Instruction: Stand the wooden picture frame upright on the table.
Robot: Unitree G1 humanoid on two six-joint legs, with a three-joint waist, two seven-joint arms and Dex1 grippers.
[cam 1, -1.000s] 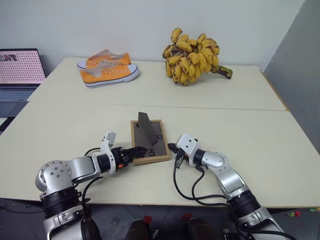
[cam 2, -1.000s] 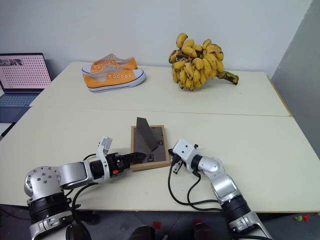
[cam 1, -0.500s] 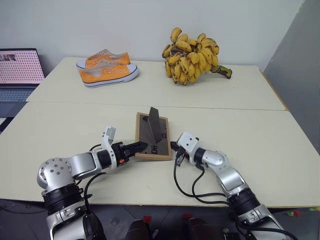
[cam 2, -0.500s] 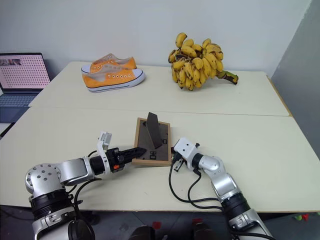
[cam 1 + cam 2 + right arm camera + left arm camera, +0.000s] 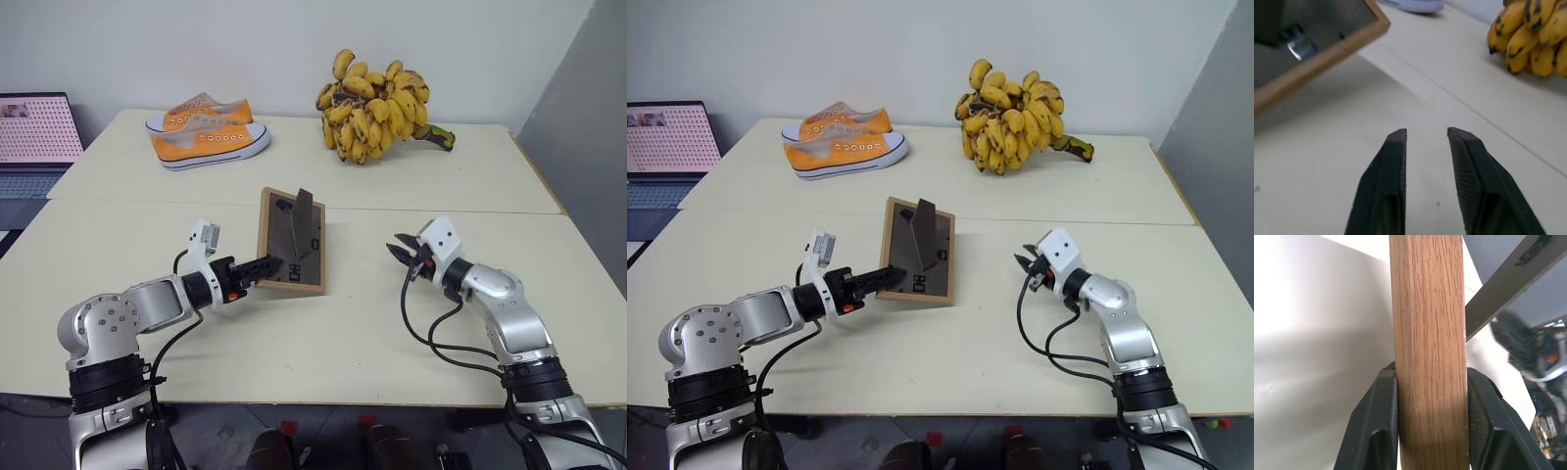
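Small wooden picture frame point(image 5: 291, 242), light-brown border around a dark grey back, easel stand point(image 5: 303, 224) folded out; tilted up off the near desk point(image 5: 392, 343), near its middle, lower edge close to the surface. Left gripper point(image 5: 271, 264) clenched on the frame's left wooden edge, black fingers point(image 5: 1376, 426) pressed to both faces. Right gripper point(image 5: 404, 252) released, holding nothing, well apart to the frame's right. Front picture turned away, unseen; contact of the lower edge with the desk hard to make out.

The left tool point(image 5: 1432, 431) clamps the wooden picture frame's point(image 5: 1427, 333) edge.
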